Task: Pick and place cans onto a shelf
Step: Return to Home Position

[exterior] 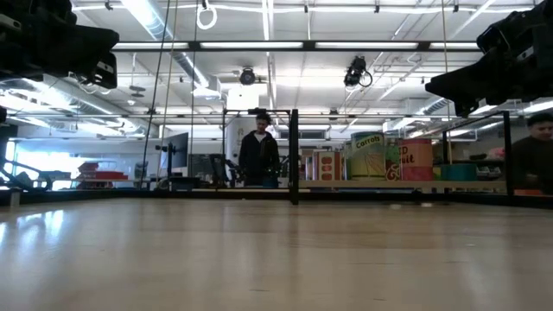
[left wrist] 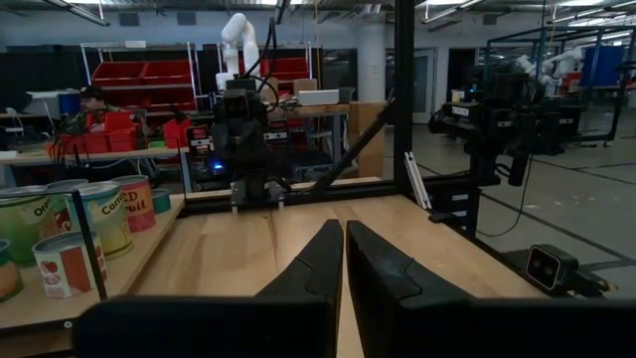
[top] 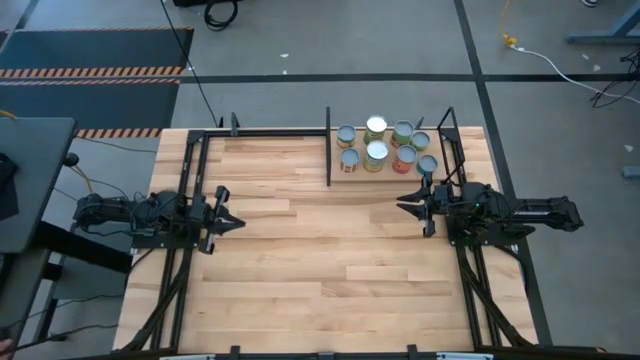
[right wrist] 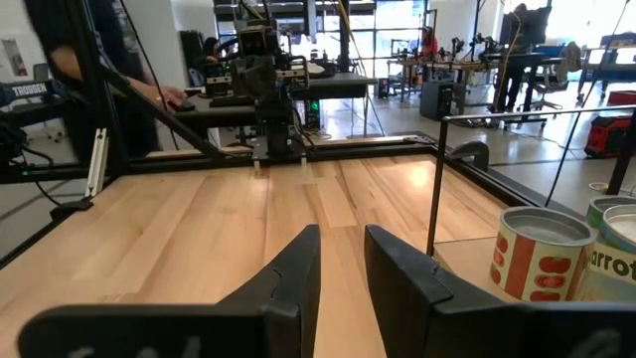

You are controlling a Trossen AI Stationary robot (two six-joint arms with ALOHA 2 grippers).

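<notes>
Metal cans (top: 376, 152), eight in number, stand upright in a tight cluster on the shelf (top: 337, 170), with silvery lids facing up. The shelf is a light-wood board at the far edge of the table (top: 300, 250), on its right half, framed by thin black uprights (top: 328, 150). In the right wrist view the nearest can carries a red-and-white label (right wrist: 537, 261); the one just beside it has a label reading "arrot". The low view shows the same group side-on, with green, tan and red-orange labels (exterior: 367, 155).

The right gripper (top: 400, 205) sits near the shelf's front edge, apart from the cans, and points toward the table centre. Its fingers (right wrist: 293, 268) are narrowly parted and hold nothing.

The left gripper (top: 240, 222) sits at the table's left side, well apart from the shelf, and faces the right arm. Its fingers (left wrist: 318, 264) are nearly together with only a slit between them, and hold nothing.

Beyond the table, a person (exterior: 259, 155) stands in the room; a second person (exterior: 531, 151) shows at the right edge.
</notes>
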